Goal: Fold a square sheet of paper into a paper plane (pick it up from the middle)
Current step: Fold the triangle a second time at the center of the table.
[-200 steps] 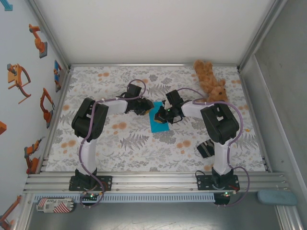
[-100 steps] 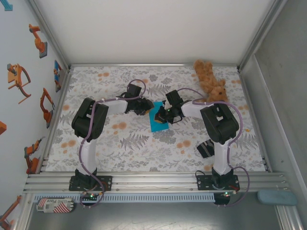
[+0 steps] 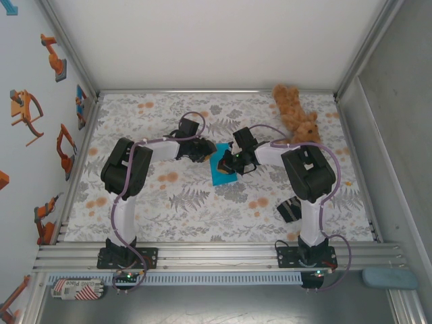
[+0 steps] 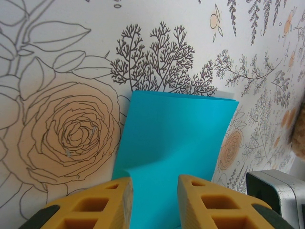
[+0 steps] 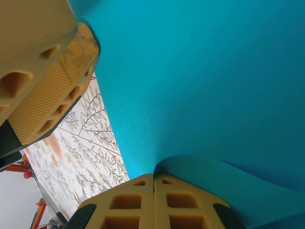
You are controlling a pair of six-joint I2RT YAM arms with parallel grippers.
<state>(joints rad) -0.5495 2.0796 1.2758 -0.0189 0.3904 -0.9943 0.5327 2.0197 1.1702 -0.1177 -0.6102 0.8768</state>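
The square sheet of paper (image 3: 223, 173) lies mid-table, apparently folded in 2 with 1 flap curling up, the left gripper (image 4: 155, 185) parted astride its edge and the right gripper (image 5: 154, 177) clenched by the flap, so most folds likely remain.

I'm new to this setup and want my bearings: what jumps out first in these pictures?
A bright cyan-blue sheet of thin paper lies mid-table on the floral-printed tablecloth, between the two arms. The right pincer is shut on a curled-up edge of it, while the left pincer stands open at the sheet. A brown plush teddy bear lies in the far right corner.
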